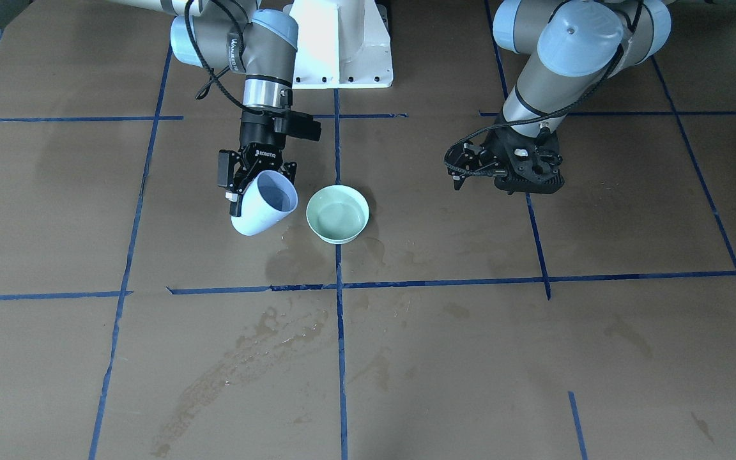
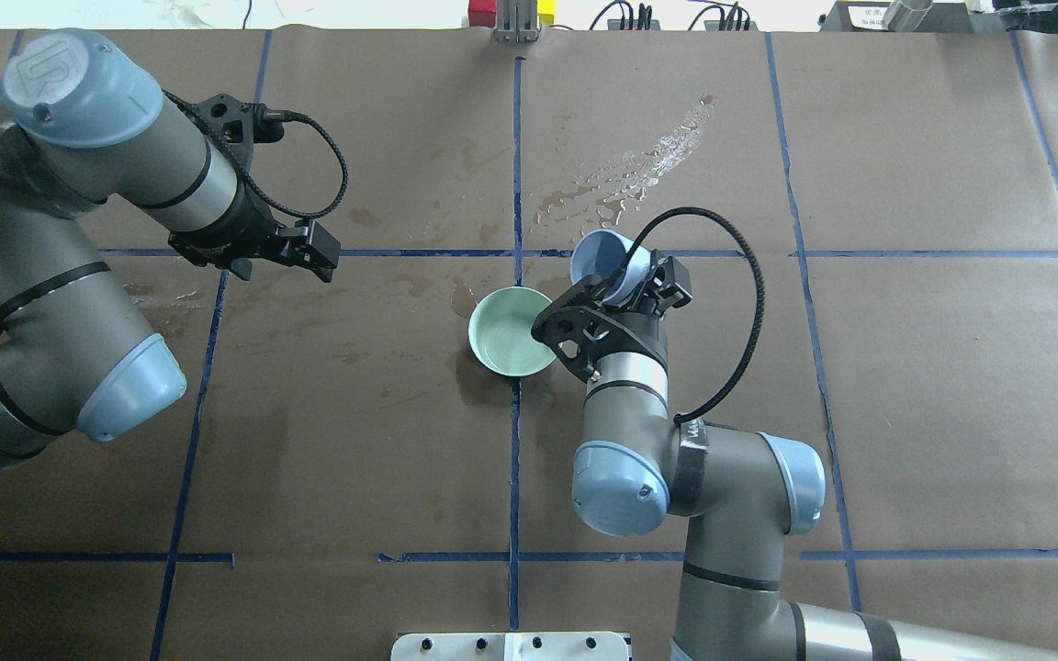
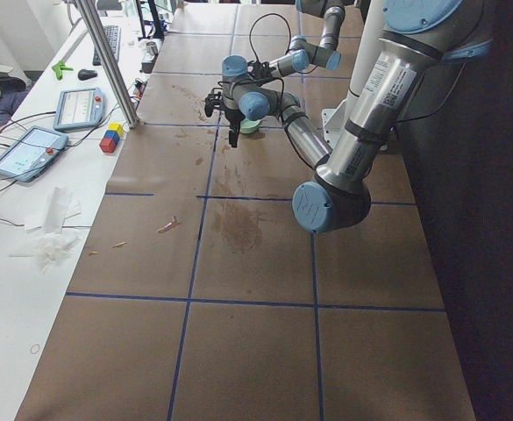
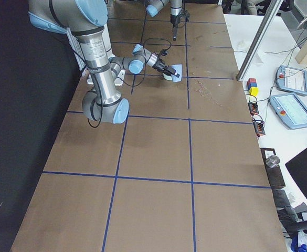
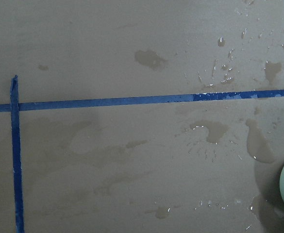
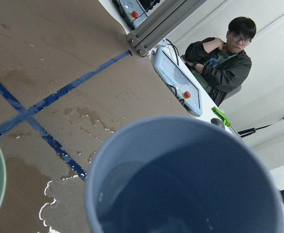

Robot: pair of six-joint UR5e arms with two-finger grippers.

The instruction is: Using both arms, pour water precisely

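Pale-blue cup (image 1: 259,214) tilted beside bowl (image 1: 336,239) (water (image 1: 341,219) glistening inside), clamped in right jaws; left jaws unclear.

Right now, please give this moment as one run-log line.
right gripper: shut on blue cup, tilted beside green bowl | left gripper: off to the side, jaw state unclear | table: wet patches

Water (image 1: 336,220) sheens in bowl (image 1: 308,214); right arm (image 1: 269,61) holds cup (image 1: 259,214) tilted, left arm (image 1: 537,76) apart.

ROBOTIQ on right tool (image 1: 259,185), UR (embossed), left arm cap (image 2: 79,87)
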